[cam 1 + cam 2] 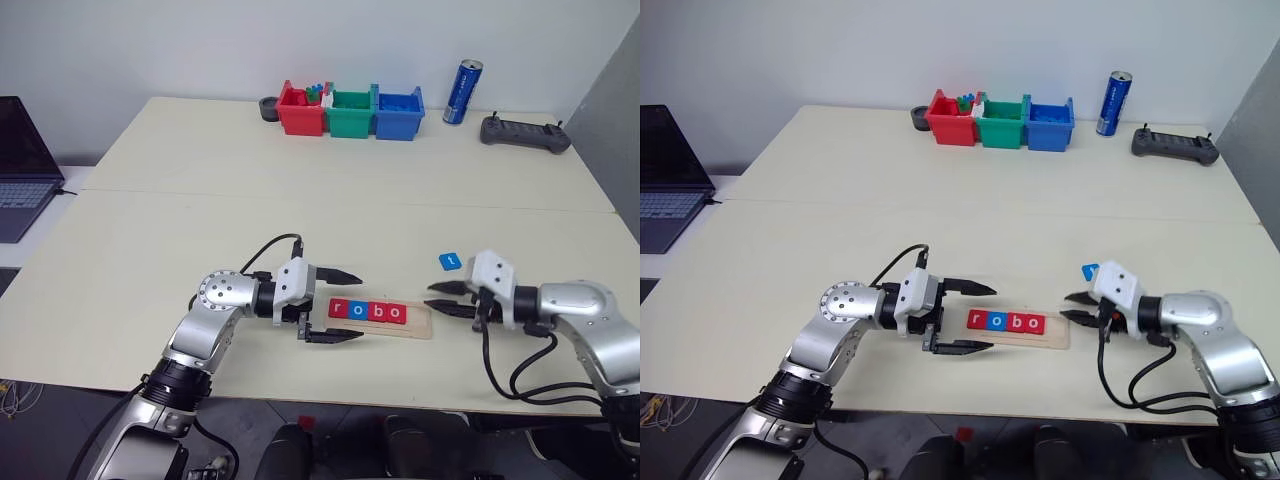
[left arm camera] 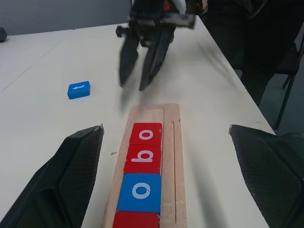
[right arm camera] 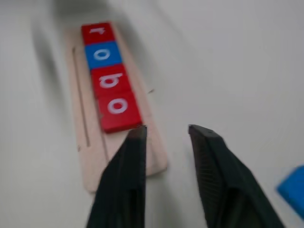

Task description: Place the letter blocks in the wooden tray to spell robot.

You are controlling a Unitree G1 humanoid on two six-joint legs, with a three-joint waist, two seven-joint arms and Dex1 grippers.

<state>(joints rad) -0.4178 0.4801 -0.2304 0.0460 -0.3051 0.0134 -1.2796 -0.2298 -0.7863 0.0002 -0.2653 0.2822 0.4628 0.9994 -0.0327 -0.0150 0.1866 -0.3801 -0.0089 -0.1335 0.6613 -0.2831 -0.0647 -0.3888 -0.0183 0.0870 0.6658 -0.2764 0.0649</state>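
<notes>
The wooden tray (image 1: 420, 327) lies near the table's front edge. In it sit a red "r" block (image 1: 339, 309), a blue "o" (image 1: 358, 311), a red "b" (image 1: 377, 313) and a red "o" (image 1: 396, 315). The tray's right end slot is bare. A blue "t" block (image 1: 449, 261) lies on the table behind and right of the tray. My left gripper (image 1: 360, 305) is open, its fingers straddling the tray's left end without touching the blocks. My right gripper (image 1: 430, 295) hovers just off the tray's right end, only slightly open and empty, with the blue block beside it (image 3: 294, 187).
Red (image 1: 299, 110), green (image 1: 351, 113) and blue (image 1: 398, 114) bins stand at the back edge, with a blue can (image 1: 462, 91) and a black controller (image 1: 524, 133) to their right. A laptop (image 1: 20, 170) sits on a side table at the far left.
</notes>
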